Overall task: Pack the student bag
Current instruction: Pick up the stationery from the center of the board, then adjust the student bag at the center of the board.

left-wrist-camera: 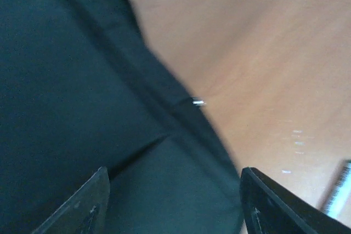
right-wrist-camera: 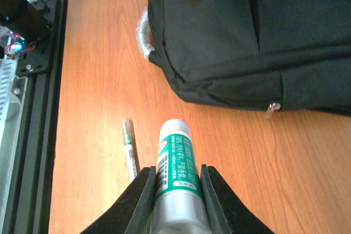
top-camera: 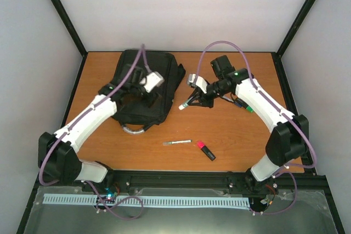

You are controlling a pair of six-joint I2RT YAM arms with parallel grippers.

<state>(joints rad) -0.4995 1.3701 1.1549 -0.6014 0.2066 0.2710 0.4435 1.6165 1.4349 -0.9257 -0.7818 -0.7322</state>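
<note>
We see the student bag [top-camera: 164,67] lying flat on the far left part of the desk [top-camera: 236,135], its grey loop handle [top-camera: 134,130] pointing toward the arm bases. The left tool [left-wrist-camera: 174,172] hangs well above the black fabric with its fingers spread wide, holding nothing. The right tool [right-wrist-camera: 175,171] is pinching a green-labelled glue stick round its barrel, white cap forward, lifted off the desk just beside the bag's right edge. A slim pen [top-camera: 177,142] and a red-and-black highlighter [top-camera: 206,150] lie on the desk nearer the bases, well apart from the bag.

We judge the step in hand to be carrying the glue stick into the bag. No view shows us an open mouth, and the zip pull [right-wrist-camera: 271,107] seen from the right wrist sits on a seam that looks closed, though we cannot be sure. To do this well, we would have the left tool take the zip pull or a fold of fabric and hold an opening before the glue stick arrives; we would bring the glue stick in cap first, low and along its own length, so that it slides in rather than catching the edge; we would let go only once most of the barrel is inside, since a round barrel dropped on sloping cloth would likely roll off onto the desk.
</note>
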